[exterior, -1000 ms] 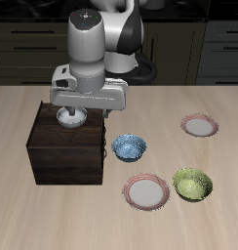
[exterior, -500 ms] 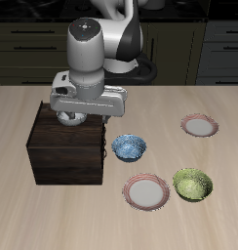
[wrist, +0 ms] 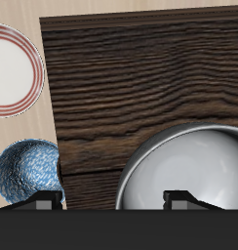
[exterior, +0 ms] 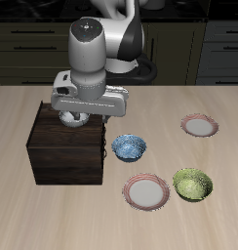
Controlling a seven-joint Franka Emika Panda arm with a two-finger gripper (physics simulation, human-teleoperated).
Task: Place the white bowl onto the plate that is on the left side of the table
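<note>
The white bowl [exterior: 76,119] sits on top of the dark brown wooden box [exterior: 62,151]; it also shows in the wrist view [wrist: 189,161]. My gripper [exterior: 74,117] is low over it and open. In the wrist view the gripper [wrist: 114,198] straddles the bowl's rim, one fingertip [wrist: 179,198] inside the bowl and the other outside it. The plate [exterior: 199,125], pink-rimmed with a beige centre, lies far across the table [exterior: 23,107] from the box, apart from the gripper.
A blue patterned bowl [exterior: 129,147] lies on the table beside the box and shows in the wrist view [wrist: 28,176]. The larger pink-rimmed plate [exterior: 147,191] with a whiter centre, also in the wrist view [wrist: 14,70], and a yellow-green bowl [exterior: 192,184] lie near the front edge.
The gripper has come down a little onto the white bowl, covering more of it. It has hardly moved over the last half second. The bowl still rests on the box.
</note>
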